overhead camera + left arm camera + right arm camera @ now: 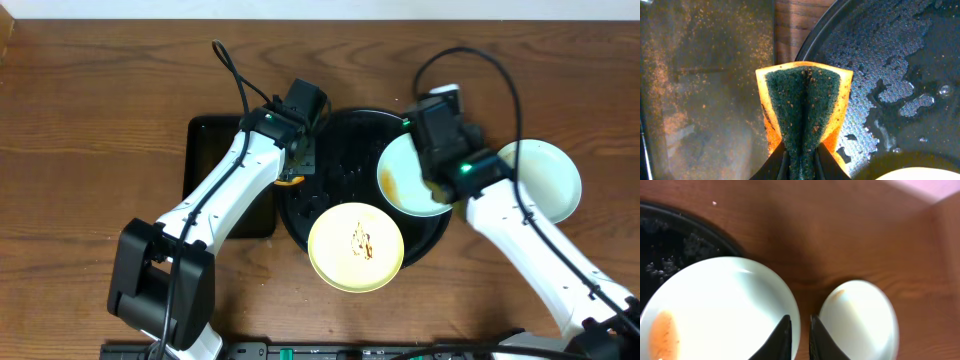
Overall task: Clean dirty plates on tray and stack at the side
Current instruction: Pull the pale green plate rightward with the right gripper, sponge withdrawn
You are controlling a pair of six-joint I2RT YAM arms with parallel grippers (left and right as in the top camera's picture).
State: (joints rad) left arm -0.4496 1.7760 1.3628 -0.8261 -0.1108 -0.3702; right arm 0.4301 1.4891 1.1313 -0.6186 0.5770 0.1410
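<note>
The round black tray [345,160] is wet. A pale yellow plate [356,246] with a brown smear lies on its front rim. My right gripper [440,190] is empty, moving above a mint-green plate [405,172] with a brown smear, lying on the tray's right side. In the right wrist view the fingers [800,335] are above that plate's edge [720,310]. A second mint-green plate [545,178] lies on the table to the right and shows in the right wrist view [860,320]. My left gripper [801,165] is shut on a folded green-yellow sponge [805,110] at the tray's left rim [900,60].
A rectangular black tray [225,175] speckled with crumbs lies left of the round tray, and shows in the left wrist view [705,90]. The yellow plate's edge [920,174] shows at the bottom right there. Wooden table all around.
</note>
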